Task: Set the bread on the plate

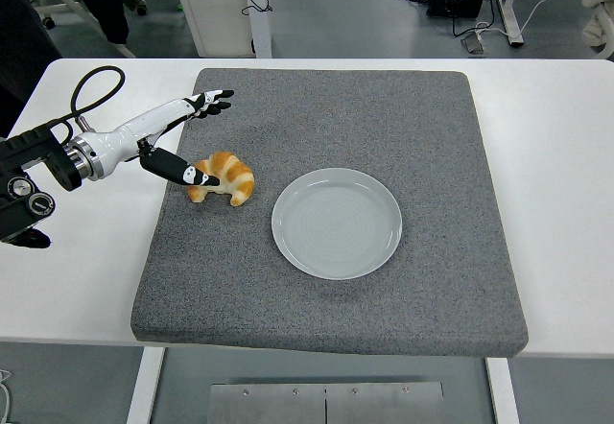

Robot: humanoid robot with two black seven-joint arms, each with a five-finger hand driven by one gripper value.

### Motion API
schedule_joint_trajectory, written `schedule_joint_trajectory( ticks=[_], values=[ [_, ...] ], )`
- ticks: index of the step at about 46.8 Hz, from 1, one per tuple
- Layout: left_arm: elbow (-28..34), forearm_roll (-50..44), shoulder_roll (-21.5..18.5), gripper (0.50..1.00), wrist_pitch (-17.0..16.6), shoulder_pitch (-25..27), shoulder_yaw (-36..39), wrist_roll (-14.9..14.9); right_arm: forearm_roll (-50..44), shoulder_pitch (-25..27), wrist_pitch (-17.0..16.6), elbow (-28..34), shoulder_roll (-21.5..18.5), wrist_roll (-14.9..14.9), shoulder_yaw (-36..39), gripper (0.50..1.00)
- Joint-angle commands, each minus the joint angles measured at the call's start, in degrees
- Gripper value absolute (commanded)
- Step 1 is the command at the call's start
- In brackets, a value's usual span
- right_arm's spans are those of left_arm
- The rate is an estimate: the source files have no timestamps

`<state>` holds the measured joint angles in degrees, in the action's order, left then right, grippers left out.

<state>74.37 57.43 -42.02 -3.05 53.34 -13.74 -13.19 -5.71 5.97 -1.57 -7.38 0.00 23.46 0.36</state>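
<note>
A golden croissant lies on the grey mat, left of the empty pale plate. My left hand comes in from the left edge, white with black fingertips. Its fingers are spread and point up and right, just behind the croissant. The thumb reaches down to the croissant's left end. The hand holds nothing. My right arm is out of view.
The mat lies on a white table. A black cable loops above my left forearm. Chair legs, table legs and cables stand on the floor beyond the table's far edge.
</note>
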Motion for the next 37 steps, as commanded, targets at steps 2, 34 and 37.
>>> schedule_joint_trajectory(
  ticks=[2,34,37],
  values=[
    [-0.01,1.36,0.0,0.972,-0.11,0.0,0.46,0.0,0.0,0.0,-0.01,0.0,0.0,0.0,0.0,1.0],
    [-4.49,14.37,1.49,0.971,-8.73,-0.35,5.12,-0.17,0.0,0.0,-0.01,0.0,0.0,0.0,0.0,1.0],
    [-6.43,14.9,2.99,0.971,-9.08,-0.26,5.12,-0.17,0.0,0.0,-0.01,0.0,0.0,0.0,0.0,1.0]
  ],
)
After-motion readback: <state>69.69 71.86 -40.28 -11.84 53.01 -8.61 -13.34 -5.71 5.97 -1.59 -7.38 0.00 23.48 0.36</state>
